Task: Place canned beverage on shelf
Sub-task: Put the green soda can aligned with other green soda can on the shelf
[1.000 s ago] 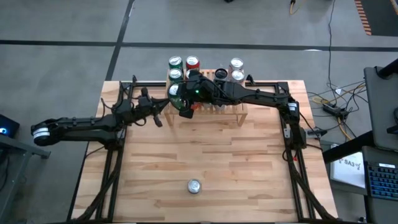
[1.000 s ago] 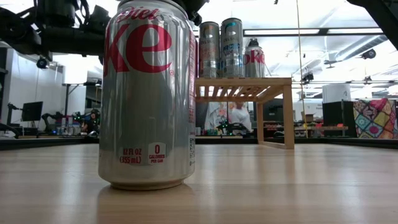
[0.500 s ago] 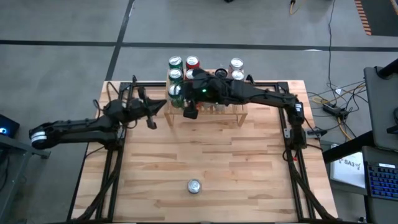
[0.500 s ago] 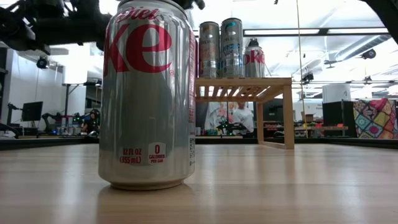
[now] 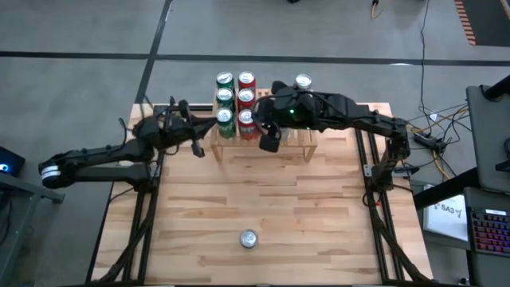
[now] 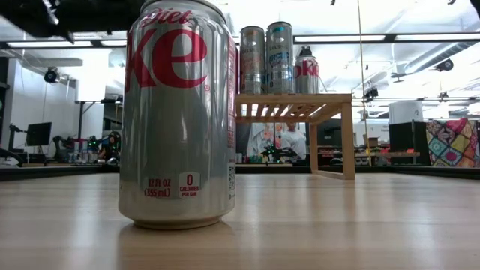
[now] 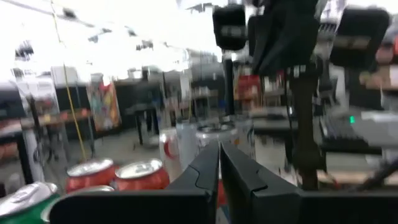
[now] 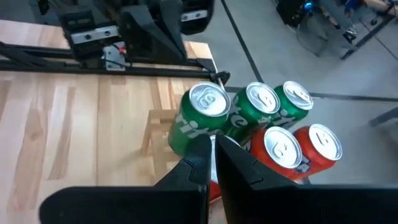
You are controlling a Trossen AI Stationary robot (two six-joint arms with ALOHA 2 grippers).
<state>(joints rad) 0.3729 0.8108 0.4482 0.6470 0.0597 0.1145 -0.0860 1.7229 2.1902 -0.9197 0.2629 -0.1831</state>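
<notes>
Tabletop: silver Diet Coke can (image 6: 178, 112), upright.

Closed jaws before red cans (image 7: 118, 175)

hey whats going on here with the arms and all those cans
Two robot arms are stocking soda cans on a low wooden shelf at the table's far edge. Green and red cans crowd its left end. Both the right gripper and left gripper are shut and empty. One Diet Coke can waits near the front.
</notes>
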